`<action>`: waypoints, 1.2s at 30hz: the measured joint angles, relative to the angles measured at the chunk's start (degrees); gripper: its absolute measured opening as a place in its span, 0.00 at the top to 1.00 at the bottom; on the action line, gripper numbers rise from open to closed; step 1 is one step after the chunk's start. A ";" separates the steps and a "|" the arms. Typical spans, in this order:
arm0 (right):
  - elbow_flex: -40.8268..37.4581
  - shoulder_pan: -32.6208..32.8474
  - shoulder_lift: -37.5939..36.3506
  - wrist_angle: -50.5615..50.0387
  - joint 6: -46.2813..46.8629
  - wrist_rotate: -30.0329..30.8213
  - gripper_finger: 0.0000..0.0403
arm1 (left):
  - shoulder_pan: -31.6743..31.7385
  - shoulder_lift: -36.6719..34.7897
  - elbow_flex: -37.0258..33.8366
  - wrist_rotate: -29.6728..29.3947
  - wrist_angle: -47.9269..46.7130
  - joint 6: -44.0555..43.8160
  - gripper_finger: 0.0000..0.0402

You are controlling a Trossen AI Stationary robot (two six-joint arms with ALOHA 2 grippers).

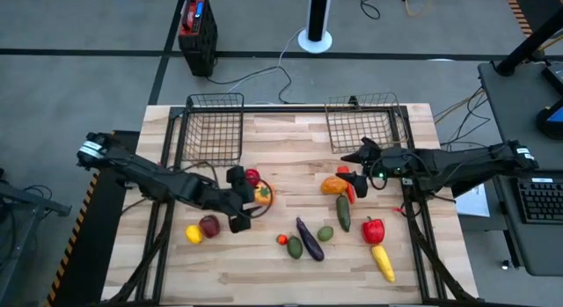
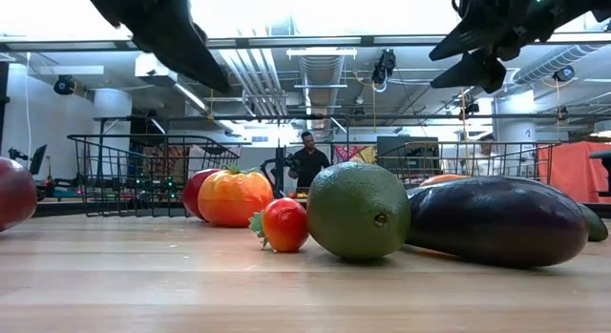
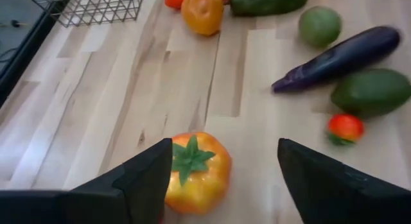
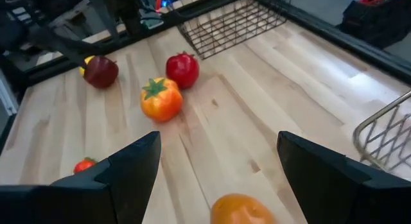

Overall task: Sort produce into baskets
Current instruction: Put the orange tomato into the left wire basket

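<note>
The produce lies loose on the wooden table. My left gripper (image 1: 239,200) is open and hangs above the table, its fingers on either side of an orange-yellow tomato-like fruit (image 3: 192,169) without touching it. A red apple (image 1: 252,177) lies next to this fruit. My right gripper (image 1: 359,152) is open and empty, in the air just beyond an orange (image 4: 241,210), close to the right basket (image 1: 362,122). The left basket (image 1: 215,127) stands at the far edge. Both wire baskets hold nothing.
A lemon (image 1: 193,234) and a dark red apple (image 1: 209,225) lie near left. An eggplant (image 1: 310,239), avocado (image 1: 295,247), lime (image 1: 325,233), cucumber (image 1: 344,212), red pepper (image 1: 374,230) and yellow corn (image 1: 383,261) lie centre and near right. A person (image 2: 307,161) stands beyond the table.
</note>
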 joint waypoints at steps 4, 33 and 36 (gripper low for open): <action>0.00 -0.01 0.86 0.04 0.36 -6.06 0.25 | 0.16 2.55 0.02 -1.13 2.04 -0.18 0.23; -0.04 0.01 1.35 0.00 0.36 -11.38 0.25 | 8.02 15.89 7.26 6.92 -4.14 6.45 0.13; -0.04 0.01 1.35 -0.02 0.19 -11.38 0.25 | 8.92 15.87 6.81 7.61 -4.18 6.43 0.13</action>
